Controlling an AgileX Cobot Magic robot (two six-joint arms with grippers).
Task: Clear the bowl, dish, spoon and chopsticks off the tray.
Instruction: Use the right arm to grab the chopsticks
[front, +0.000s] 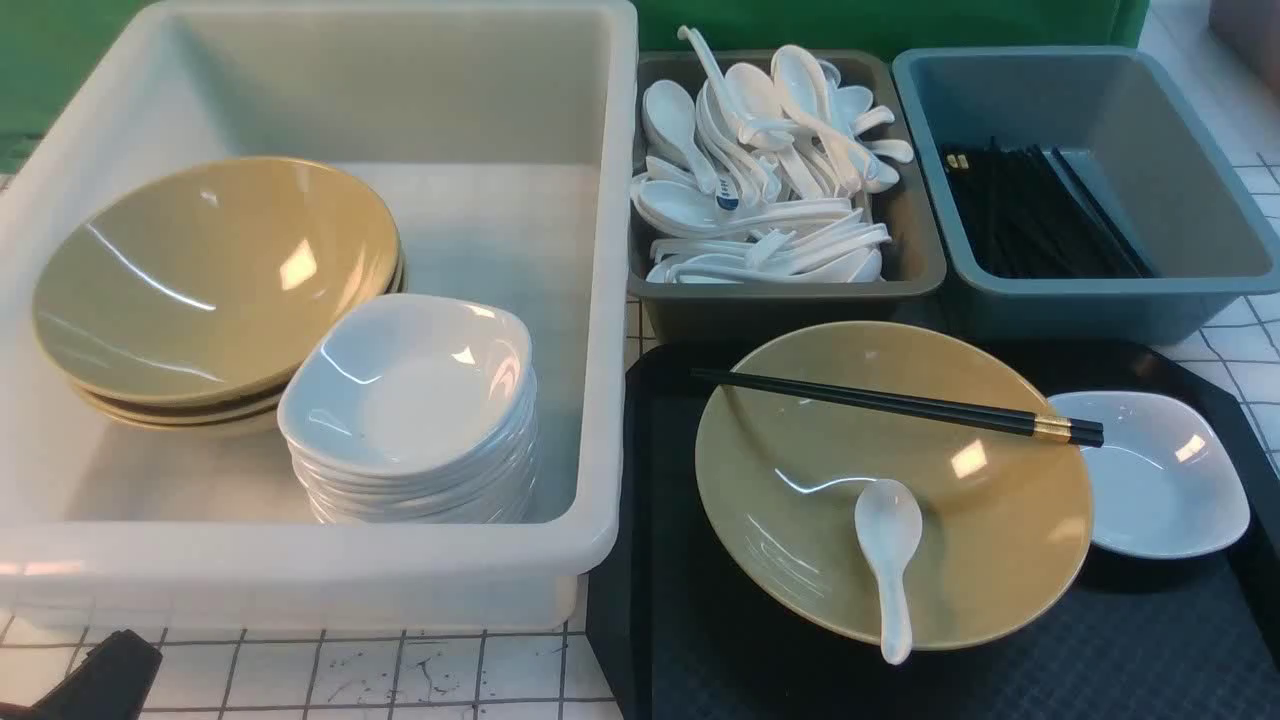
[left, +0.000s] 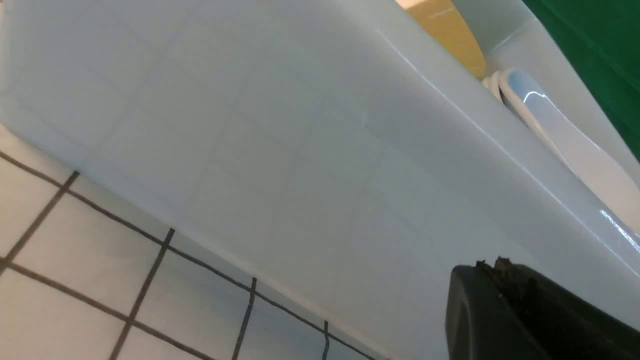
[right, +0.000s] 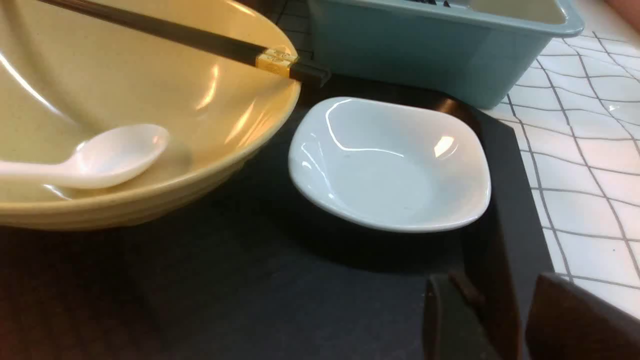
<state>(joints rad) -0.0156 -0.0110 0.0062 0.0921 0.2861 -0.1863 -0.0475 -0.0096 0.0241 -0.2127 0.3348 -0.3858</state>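
Observation:
The black tray (front: 1100, 660) lies at the front right. On it stands the olive-tan bowl (front: 1000, 540), with the white spoon (front: 888, 540) inside, handle over the near rim. The black chopsticks (front: 900, 403) rest across the bowl's far rim, gold bands to the right. The white dish (front: 1150, 480) sits right of the bowl. My right gripper (right: 495, 282) is open and empty over the tray's rim (right: 505, 200), just short of the dish (right: 390, 165); the front view does not show it. My left gripper (left: 492, 265) is shut and empty beside the white tub's (left: 300, 150) outer wall, showing as a dark tip (front: 100, 675) at the front left.
The white tub (front: 600, 300) on the left holds stacked bowls (front: 210, 270) and stacked dishes (front: 410, 390). Behind the tray stand a grey bin (front: 780, 300) full of white spoons and a blue bin (front: 1100, 300) with black chopsticks (front: 1030, 210). A checked cloth covers the table.

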